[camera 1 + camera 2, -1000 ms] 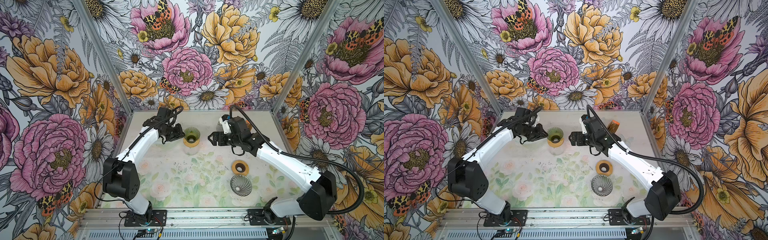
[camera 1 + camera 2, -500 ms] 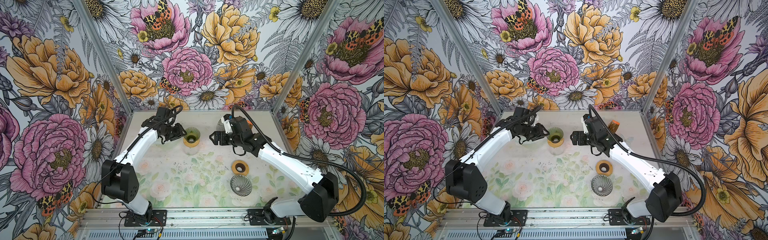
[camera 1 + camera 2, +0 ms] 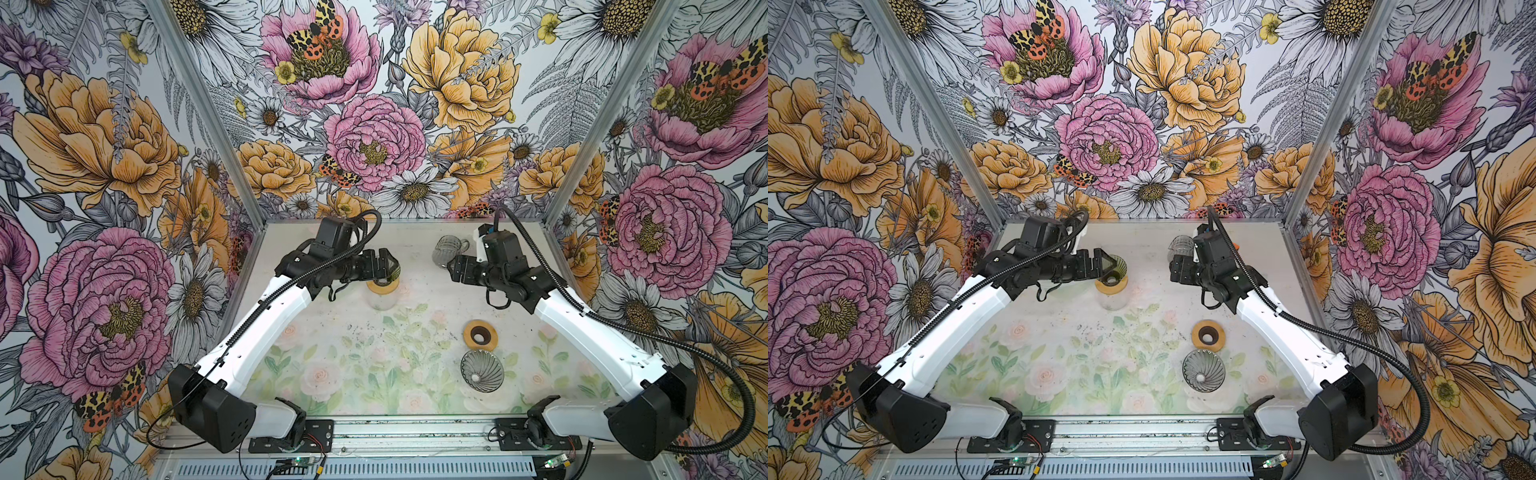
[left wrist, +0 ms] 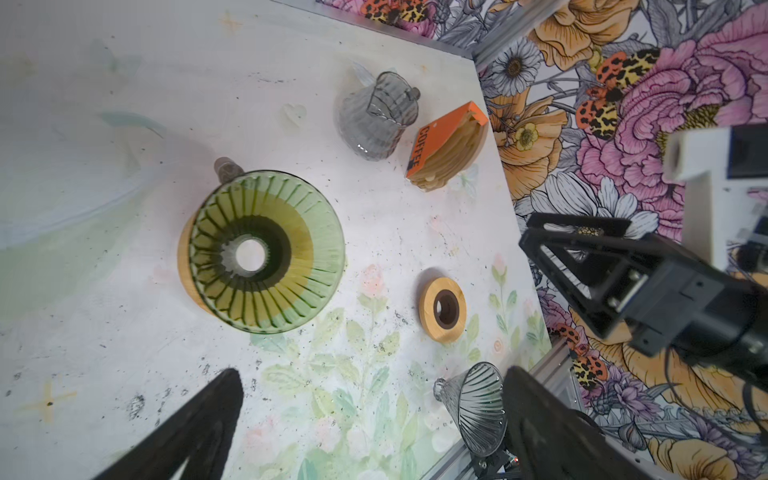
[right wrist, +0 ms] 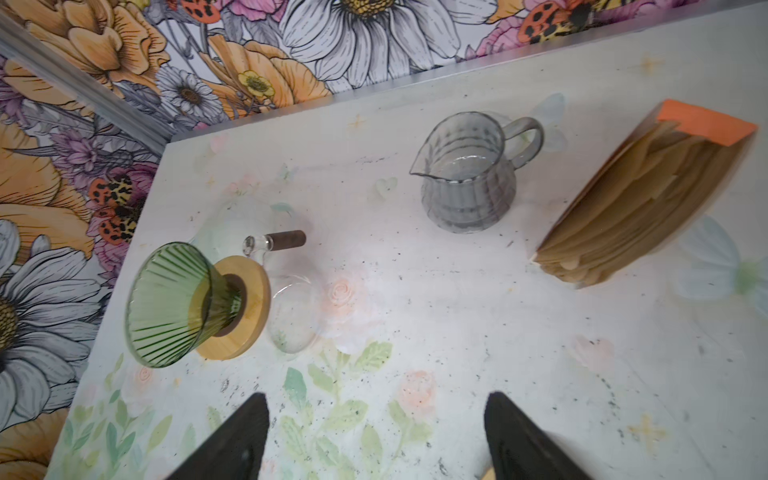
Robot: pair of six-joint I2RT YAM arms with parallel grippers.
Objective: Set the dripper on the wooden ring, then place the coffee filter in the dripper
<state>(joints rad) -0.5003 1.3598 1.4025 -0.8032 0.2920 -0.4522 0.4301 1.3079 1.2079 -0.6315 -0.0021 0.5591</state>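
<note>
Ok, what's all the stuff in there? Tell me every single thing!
green glass dripper: one, green, on the wooden collar, back middle
wooden collar: one, tan, atop the glass server
glass server: one, clear, under that collar
glass pitcher: one, smoky grey, back right
coffee filter pack: one, orange and brown, beside the pitcher
wooden ring: one, tan, right side
grey glass dripper: one, grey, beside the ring
table: one, pale floral
left pincer: one, black, open, by the green dripper
right pincer: one, black, open, by the pitcher

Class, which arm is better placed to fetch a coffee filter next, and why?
Right. The open right gripper is nearer the coffee filter pack, which lies on its side of the table. The open left gripper is at the green dripper, farther away.
</note>
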